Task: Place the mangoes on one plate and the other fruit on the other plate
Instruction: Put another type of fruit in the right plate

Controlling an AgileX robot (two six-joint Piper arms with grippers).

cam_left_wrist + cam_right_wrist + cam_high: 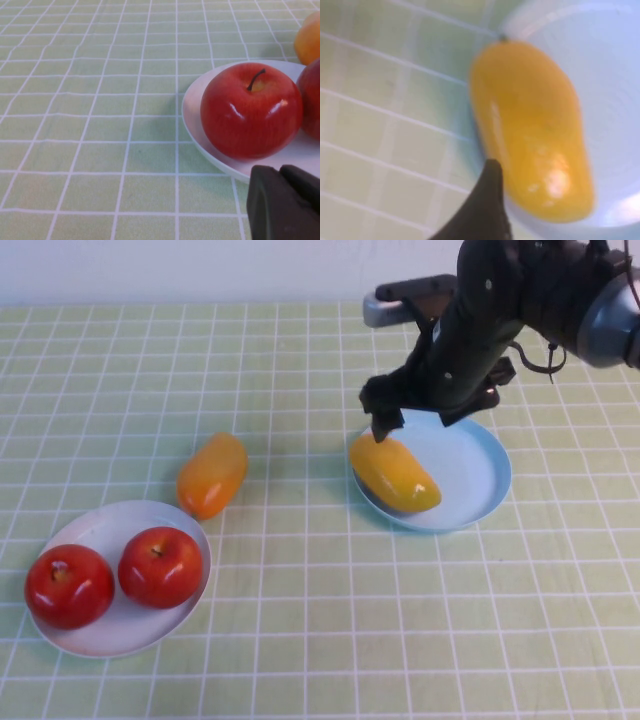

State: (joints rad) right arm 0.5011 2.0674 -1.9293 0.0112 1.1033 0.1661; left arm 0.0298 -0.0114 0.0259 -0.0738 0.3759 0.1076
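Observation:
A yellow mango (395, 475) lies on the near-left part of the light blue plate (470, 465). My right gripper (430, 418) hovers just above the mango's far end, open; one dark finger (490, 200) shows beside the mango (532, 130), apart from it. The orange-yellow mango (212, 474) lies on the tablecloth beyond the white plate (110, 530). Two red apples (68, 585) (160, 566) sit side by side on that plate. My left gripper (282, 172) sits low beside the white plate (200, 125), shut and empty, near an apple (250, 110); it is out of the high view.
A green checked cloth (300, 620) covers the table, and a white wall runs along the back. The right arm (500, 310) reaches in from the back right over the blue plate.

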